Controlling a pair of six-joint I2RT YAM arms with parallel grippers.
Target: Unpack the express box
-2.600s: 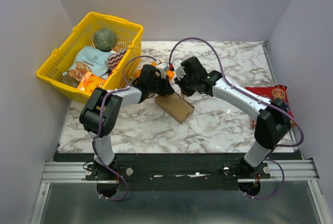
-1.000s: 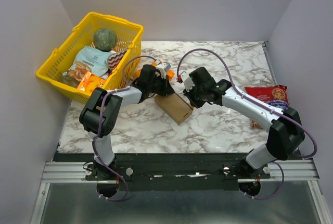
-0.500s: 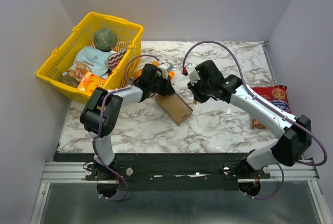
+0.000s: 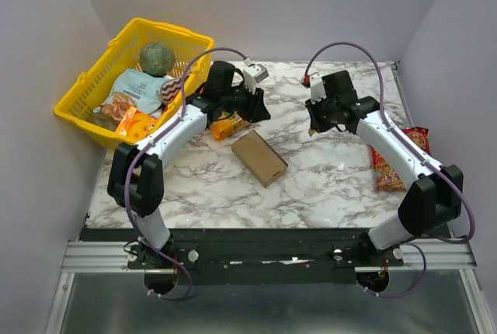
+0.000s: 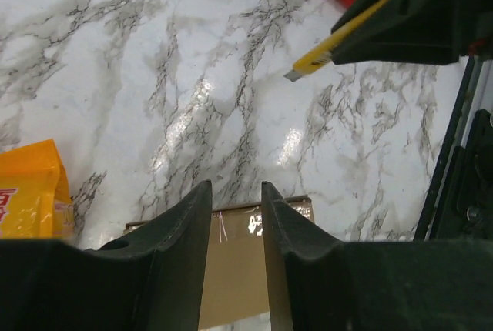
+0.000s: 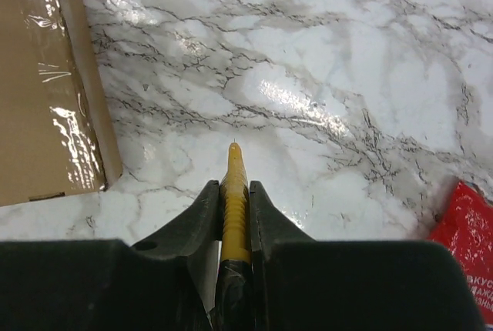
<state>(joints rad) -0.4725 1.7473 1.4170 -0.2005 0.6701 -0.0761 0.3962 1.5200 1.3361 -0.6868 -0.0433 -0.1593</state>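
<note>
1. While the small flat brown cardboard express box (image 4: 259,158) lies flat near the middle of the white marble-patterned worktop (image 4: 326,186), skewed to its edges, both tools hang apart from it.
2. Left tool (image 5: 233,196): over the box's far end, fingers narrowly parted, gripping nothing.
3. Right tool (image 6: 233,191): toward the right edge, clenched on a slim yellow box cutter (image 6: 234,168).

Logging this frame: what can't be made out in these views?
Box contents: lid shut in all views.
Whether its tape is cut: too small in the top view; left gripper hides most of it in the left wrist view; cropped by the edge in the right wrist view.
Knife handle: buried in the right gripper, right wrist view.
Red bag print: partly under the right arm, top view.
</note>
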